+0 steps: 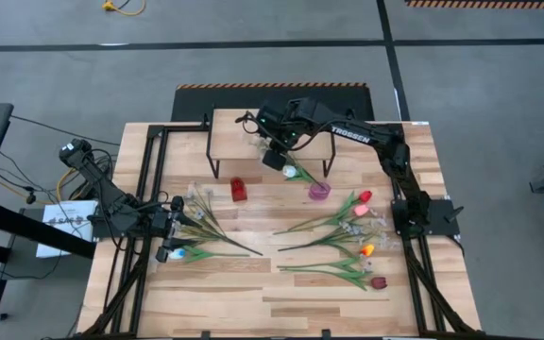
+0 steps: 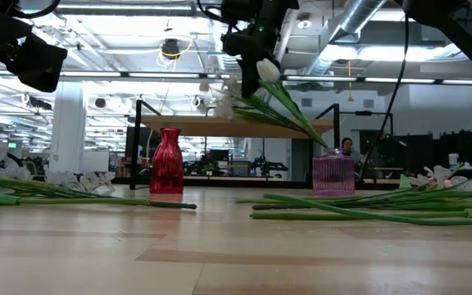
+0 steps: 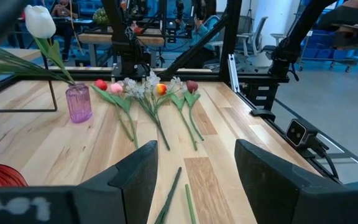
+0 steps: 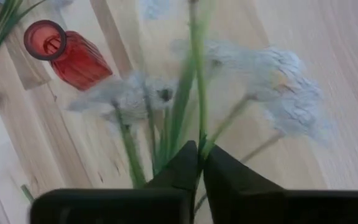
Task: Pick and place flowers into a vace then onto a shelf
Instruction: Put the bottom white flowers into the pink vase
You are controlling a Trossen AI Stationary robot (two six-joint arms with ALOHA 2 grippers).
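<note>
My right gripper [image 1: 277,159] hangs above the table's far middle, just in front of the shelf [image 1: 225,118], shut on a spray of small white blossoms [image 2: 224,106]. A white tulip [image 2: 267,70] leans beside it, its stem standing in the pink vase [image 2: 333,174]. The red vase [image 1: 238,189] stands to the left with nothing in it. More flowers [image 1: 348,222] lie flat on the right of the table, others [image 1: 206,222] on the left. My left gripper [image 3: 194,186] waits open and level at the left, touching nothing. My right gripper pinches the spray's thin green stem [image 4: 199,134] between its two fingers, coming from above and slanting down. The spray is held tilted, clear of the table. Its blossoms [image 4: 278,87] lie beyond the fingers, and its lower stem runs down toward the pink vase's mouth [image 2: 328,152].
The shelf's thin dark legs [image 1: 217,161] stand close behind both vases. Dark frame rails [image 1: 149,189] run along the table's left and right sides. Bare wood [image 1: 253,293] lies toward the near edge.
</note>
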